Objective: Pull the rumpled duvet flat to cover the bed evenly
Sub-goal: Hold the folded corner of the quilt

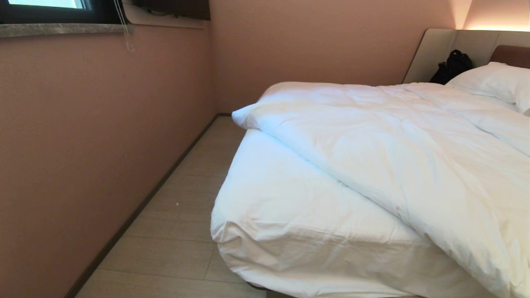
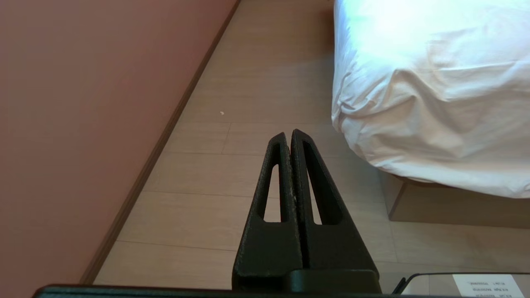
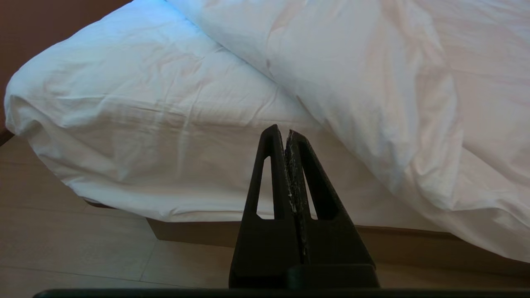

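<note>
The bed (image 1: pixel 298 223) stands in a narrow room with its near left corner toward the robot; a strip of pale plank floor (image 1: pixel 186 215) separates it from the pink wall (image 1: pixel 95 136) on the left. The rumpled duvet (image 1: pixel 397 153) lies skewed on the mattress: it covers the far and right portions, and its lower edge runs diagonally from a folded corner near the left side of the bed down toward the right, where it hangs over the foot. The near left corner of the mattress is exposed, showing only the white fitted sheet (image 1: pixel 273 207), which is creased where it wraps the corner. A white pillow (image 1: pixel 495 80) rests at the head of the bed against the beige headboard (image 1: pixel 439 51), and a black bag (image 1: pixel 453 66) sits beside the pillow, against the headboard. A window (image 1: pixel 49 8) with a grey sill is set high in the left wall. Neither arm appears in the head view. The left pincer (image 2: pixel 289 134) is closed and empty, held above the floor beside the sheeted mattress corner, well apart from the duvet. The right pincer (image 3: pixel 281 132) is closed and empty, pointing at the foot of the bed where the sheet meets the hanging duvet edge; it touches neither. The taupe base (image 3: pixel 194 231) of the bed is visible beneath the mattress.
</note>
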Robot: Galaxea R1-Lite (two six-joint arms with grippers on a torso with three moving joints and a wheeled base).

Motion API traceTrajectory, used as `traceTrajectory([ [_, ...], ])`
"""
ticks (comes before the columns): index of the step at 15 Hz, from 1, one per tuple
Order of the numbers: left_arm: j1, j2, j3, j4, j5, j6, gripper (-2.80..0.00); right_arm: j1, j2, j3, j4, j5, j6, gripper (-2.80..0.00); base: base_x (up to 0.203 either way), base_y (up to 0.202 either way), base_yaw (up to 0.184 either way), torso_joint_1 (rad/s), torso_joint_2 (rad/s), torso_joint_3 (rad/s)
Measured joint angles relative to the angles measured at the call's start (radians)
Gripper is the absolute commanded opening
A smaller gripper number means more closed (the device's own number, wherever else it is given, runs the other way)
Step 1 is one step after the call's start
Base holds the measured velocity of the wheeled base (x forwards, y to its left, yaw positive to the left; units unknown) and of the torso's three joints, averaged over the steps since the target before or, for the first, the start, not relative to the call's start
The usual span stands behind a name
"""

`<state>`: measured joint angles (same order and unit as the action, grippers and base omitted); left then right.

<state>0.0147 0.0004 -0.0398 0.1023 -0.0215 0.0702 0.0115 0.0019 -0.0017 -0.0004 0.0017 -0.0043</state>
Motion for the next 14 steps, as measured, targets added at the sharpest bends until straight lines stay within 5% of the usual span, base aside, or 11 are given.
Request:
traceTrajectory([
  [14, 0.0, 0.0, -0.001, 0.001, 0.0, 0.022, -2.8, 0.0, 0.0, 0.0, -0.001, 0.0, 0.0, -2.8, 0.0, 0.004, 0.0, 0.0, 0.0, 0.0],
])
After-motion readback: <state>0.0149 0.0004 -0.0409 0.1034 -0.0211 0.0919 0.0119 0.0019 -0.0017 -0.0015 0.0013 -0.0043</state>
